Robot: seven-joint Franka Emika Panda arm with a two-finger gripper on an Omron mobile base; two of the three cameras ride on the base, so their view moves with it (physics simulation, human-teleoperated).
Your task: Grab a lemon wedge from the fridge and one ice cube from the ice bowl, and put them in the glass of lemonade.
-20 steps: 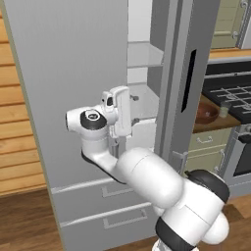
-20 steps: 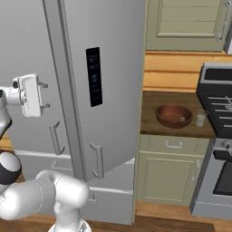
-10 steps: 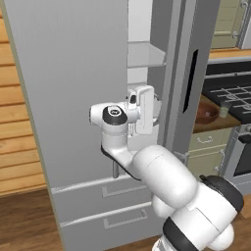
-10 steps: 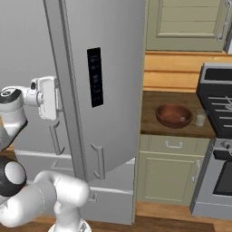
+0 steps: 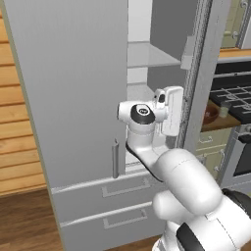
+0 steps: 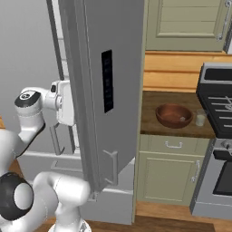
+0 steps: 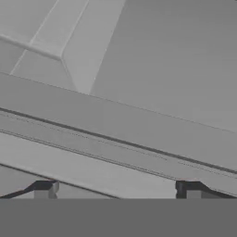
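Hand [image 7: 118, 187] spread wide before upright fridge [image 5: 63, 88].

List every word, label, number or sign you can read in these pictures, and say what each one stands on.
No readable text in any view.
Black dispenser panel on the fridge: bears faint marks, too small to read.
Round dark cap on the arm's wrist: a pale mark, too blurred to read.
Ice bowl, glass of lemonade and cabinet doors: no lettering visible.

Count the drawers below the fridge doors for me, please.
2. On the fridge, the upper drawer sits right under the left door, and the lower drawer lies below it. The arm hides their right ends.
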